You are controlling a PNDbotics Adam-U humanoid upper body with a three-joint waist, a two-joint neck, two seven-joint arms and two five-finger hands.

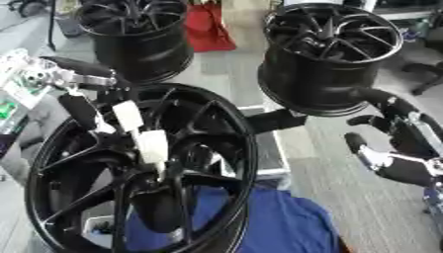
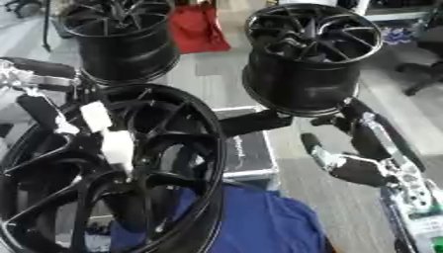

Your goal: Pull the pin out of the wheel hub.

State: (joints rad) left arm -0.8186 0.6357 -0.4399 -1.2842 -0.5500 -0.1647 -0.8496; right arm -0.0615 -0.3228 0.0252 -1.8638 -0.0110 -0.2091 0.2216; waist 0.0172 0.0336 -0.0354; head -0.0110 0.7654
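Left eye view: grey floor (image 1: 380,207), blue cloth (image 1: 277,222) under wheel hub (image 1: 138,168).

Grey floor (image 1: 380,207) lies beneath all items. Two black wheel rims stand on it at the far side: one far left (image 1: 134,34), one far right (image 1: 329,54), well apart. A red cloth (image 1: 207,27) lies between them. A blue cloth (image 1: 277,222) lies in the near foreground.
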